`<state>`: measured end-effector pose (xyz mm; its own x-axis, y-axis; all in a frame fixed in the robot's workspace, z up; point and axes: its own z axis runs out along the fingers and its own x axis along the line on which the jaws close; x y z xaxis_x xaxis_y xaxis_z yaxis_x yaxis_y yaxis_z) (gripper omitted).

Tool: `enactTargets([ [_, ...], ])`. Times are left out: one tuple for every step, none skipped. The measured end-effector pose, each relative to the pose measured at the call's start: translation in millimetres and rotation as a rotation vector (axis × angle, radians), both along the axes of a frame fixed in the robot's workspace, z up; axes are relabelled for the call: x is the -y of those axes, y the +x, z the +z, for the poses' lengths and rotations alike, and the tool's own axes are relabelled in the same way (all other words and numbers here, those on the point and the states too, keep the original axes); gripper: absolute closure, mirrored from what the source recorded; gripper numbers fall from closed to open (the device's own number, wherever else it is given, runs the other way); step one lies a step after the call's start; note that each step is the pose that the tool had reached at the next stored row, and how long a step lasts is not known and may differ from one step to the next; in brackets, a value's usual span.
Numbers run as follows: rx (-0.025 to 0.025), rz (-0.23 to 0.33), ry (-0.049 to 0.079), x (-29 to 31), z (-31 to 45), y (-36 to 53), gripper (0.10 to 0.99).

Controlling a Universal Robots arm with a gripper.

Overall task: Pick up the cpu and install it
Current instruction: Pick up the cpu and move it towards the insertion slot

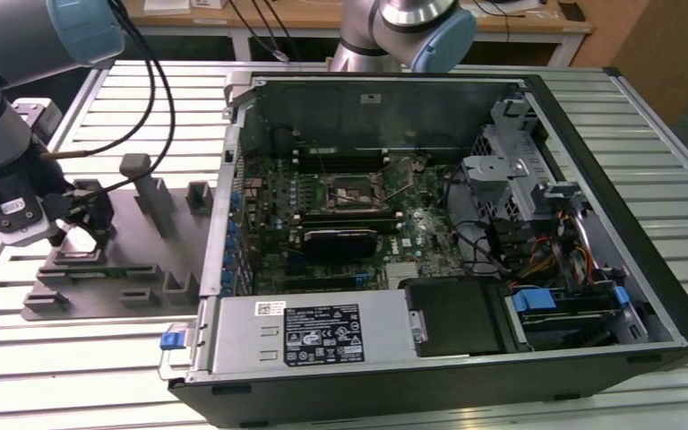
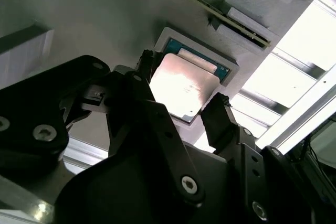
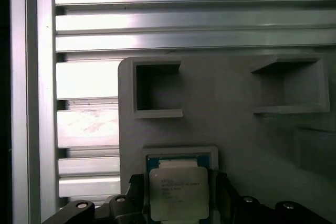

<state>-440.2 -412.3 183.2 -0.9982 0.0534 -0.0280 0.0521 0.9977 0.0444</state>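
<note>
Slatted metal table (image 1: 105, 98) carries the grey fixture tray (image 1: 117, 300), and your cpu (image 3: 177, 195) lies in its recess. Your gripper (image 2: 182, 83) straddles the chip, jaws slightly wider than it, not yet clamped. By my judgement, nothing is lifted and the motherboard socket (image 1: 356, 193) is unfilled.

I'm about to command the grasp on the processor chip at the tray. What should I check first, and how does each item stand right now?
1. Chip lying flat in its pocket in the grey tray: ok.
2. Gripper centred on the chip, with one of its fingers on each side: ok.
3. Grip closed on the chip: not ok. Gaps show at both sides and the jaws are open.
4. Socket inside the computer case ready to receive the chip: cannot tell.
5. Way to the case free: not ok. The tray's upright posts stand between the gripper and the case.
</note>
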Motion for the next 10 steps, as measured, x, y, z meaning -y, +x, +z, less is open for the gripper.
enactTargets([
  [-0.0001, 0.004, 0.000, 0.0, -0.4, 0.0, 0.435],
  [0.0000, 0.007, 0.000, 0.0, -0.9, 0.0, 0.435],
  [-0.0001, 0.010, 0.000, 0.0, -1.2, 0.0, 0.435],
  [-0.0001, 0.012, 0.000, 0.0, -1.4, 0.0, 0.435],
  [-0.0001, 0.013, 0.000, 0.0, -1.7, 0.0, 0.435],
  [-0.0001, 0.014, 0.000, 0.0, -1.9, 0.0, 0.435],
  [0.0000, 0.014, 0.000, 0.0, -2.1, 0.0, 0.435],
  [-0.0001, 0.014, 0.000, 0.0, -2.1, 0.0, 0.435],
  [0.0000, 0.014, 0.000, 0.0, -2.1, 0.0, 0.435],
  [-0.0001, 0.014, 0.000, 0.0, -2.1, 0.0, 0.435],
])
